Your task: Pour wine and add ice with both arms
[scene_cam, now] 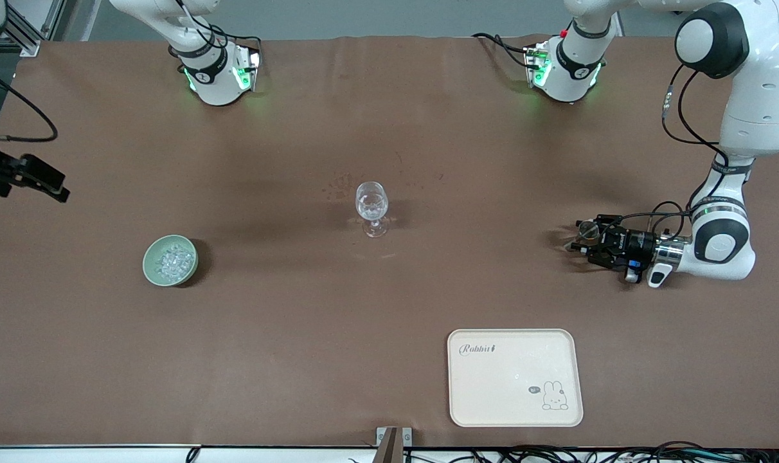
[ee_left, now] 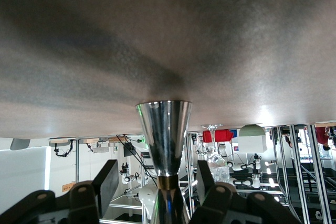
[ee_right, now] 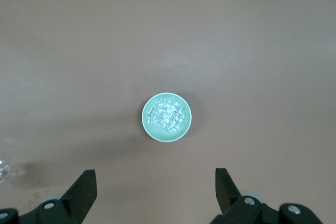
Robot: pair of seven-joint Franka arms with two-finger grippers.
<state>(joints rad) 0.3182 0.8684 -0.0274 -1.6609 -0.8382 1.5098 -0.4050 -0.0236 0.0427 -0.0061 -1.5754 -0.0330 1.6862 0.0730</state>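
Note:
A clear wine glass (scene_cam: 371, 209) stands upright mid-table. No wine shows in any view. The ice (scene_cam: 173, 260) is heaped in a pale green bowl (scene_cam: 152, 267) toward the right arm's end of the table. My left gripper (scene_cam: 581, 245) lies level, low over the table at the left arm's end. It is open, with its fingers (ee_left: 107, 182) on either side of a shiny metal double-cone cup (ee_left: 165, 135) and a gap on each side. My right gripper (ee_right: 156, 187) hangs open high above the bowl of ice (ee_right: 166, 115), holding nothing.
A cream tray (scene_cam: 515, 377) with a rabbit drawing lies near the table's front edge, nearer to the front camera than the left gripper. Brown table covering spreads between the bowl, the glass and the tray.

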